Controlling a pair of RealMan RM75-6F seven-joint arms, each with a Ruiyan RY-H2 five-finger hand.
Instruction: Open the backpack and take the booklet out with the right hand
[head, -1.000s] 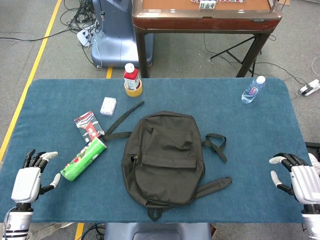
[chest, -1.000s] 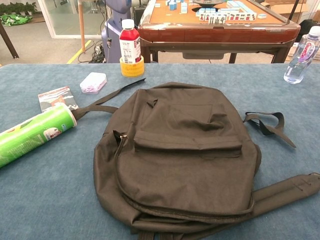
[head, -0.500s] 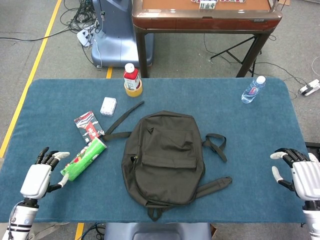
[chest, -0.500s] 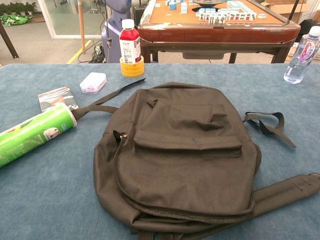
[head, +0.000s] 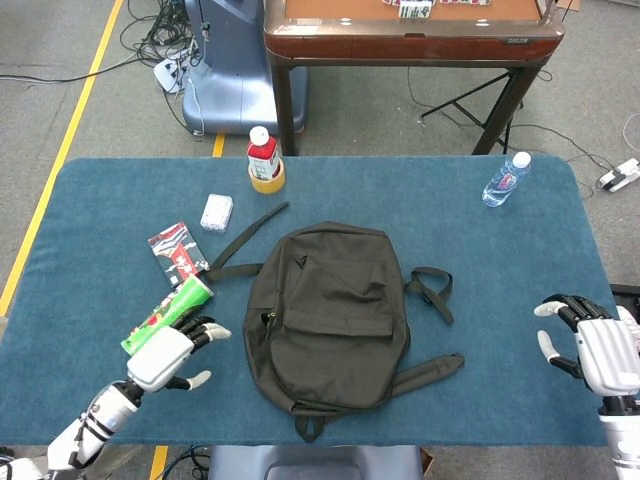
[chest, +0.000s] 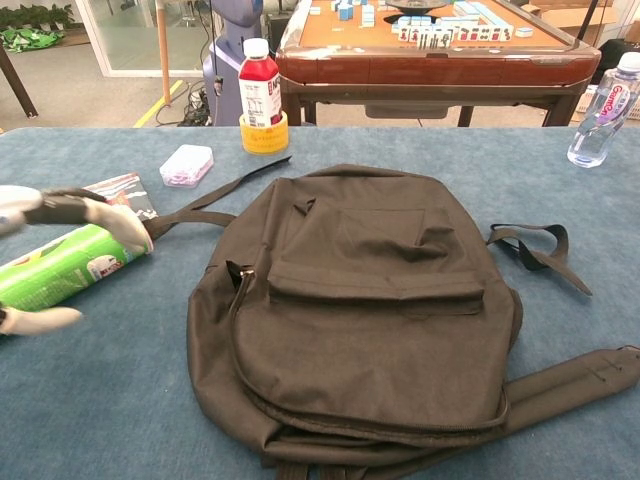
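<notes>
Head view, backpack (head: 327, 318): laid flat at the middle of the blue table (head: 500, 260), main zip open with its flap lying shut, straps trailing to both sides.
Chest view, backpack (chest: 370, 310): front pocket flap is seen facing up; main zip runs around the near edge.
Booklet: not seen in either view.
Left hand (head: 168, 353): held above the table beside the green can (head: 170, 316), just left of the backpack; fingers spread apart, nothing held. Its fingers (chest: 85, 210) are seen at the left edge of the chest view, over the can (chest: 65, 268).
Right hand (head: 590, 345): held at the table's right edge, well apart from the backpack; fingers parted, nothing gripped.
Other things: a white-capped bottle (head: 264, 160) at the far edge, a water bottle (head: 505, 180) at the far right, a small white box (head: 216, 212), a printed packet (head: 178, 250) near the can.
</notes>
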